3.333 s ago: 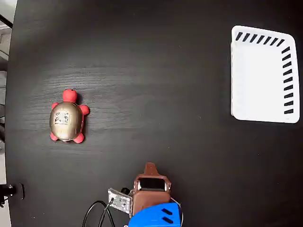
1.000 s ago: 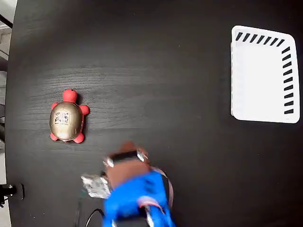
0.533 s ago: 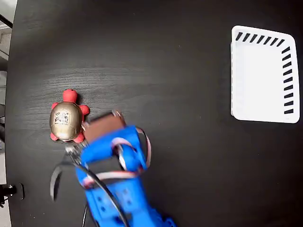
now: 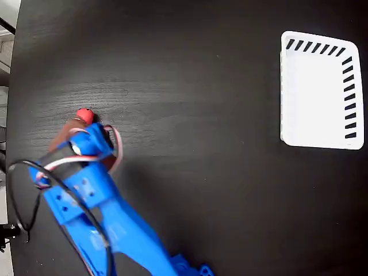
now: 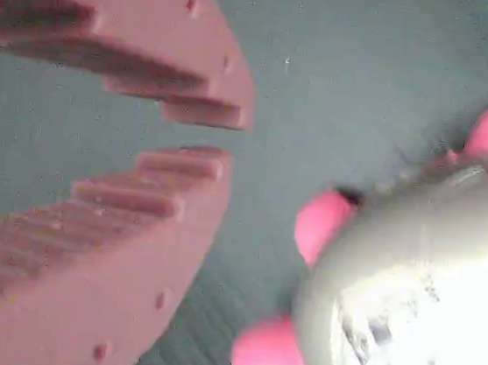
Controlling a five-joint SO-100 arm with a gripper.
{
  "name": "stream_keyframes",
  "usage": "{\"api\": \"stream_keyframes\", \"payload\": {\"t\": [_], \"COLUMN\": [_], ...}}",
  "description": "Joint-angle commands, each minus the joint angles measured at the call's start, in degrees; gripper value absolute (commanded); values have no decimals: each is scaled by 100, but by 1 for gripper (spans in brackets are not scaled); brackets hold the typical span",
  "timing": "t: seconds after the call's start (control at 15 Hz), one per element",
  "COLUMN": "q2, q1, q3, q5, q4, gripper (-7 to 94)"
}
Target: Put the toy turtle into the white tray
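White tray (image 4: 315, 92) at right of dark surface (image 4: 201, 144) in fixed view, holding nothing. Turtle (image 5: 408, 289) far left on surface, well apart from tray, mostly hidden under blue arm (image 4: 98, 213); red head (image 4: 84, 115) showing, pointing toward top of fixed view, long axis running top to bottom. Arm stretched from bottom edge up and left, over turtle. End effector (image 5: 201, 129) in wrist view beside shell, jaws nearly closed with a narrow gap, gripping nothing.
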Motion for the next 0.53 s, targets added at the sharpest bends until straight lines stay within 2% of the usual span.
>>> {"api": "stream_keyframes", "payload": {"t": [0.0,0.13,0.27,0.4,0.47], "q2": [114,220,220,167,114], "q1": [-264,-360,-448,-483,-492], "q3": [-756,-677,-668,-633,-633], "q5": [-791,-1336,-1635,-1951,-1986], "q4": [369,325,457,483,448], "gripper": [0,1,8,25,30]}}
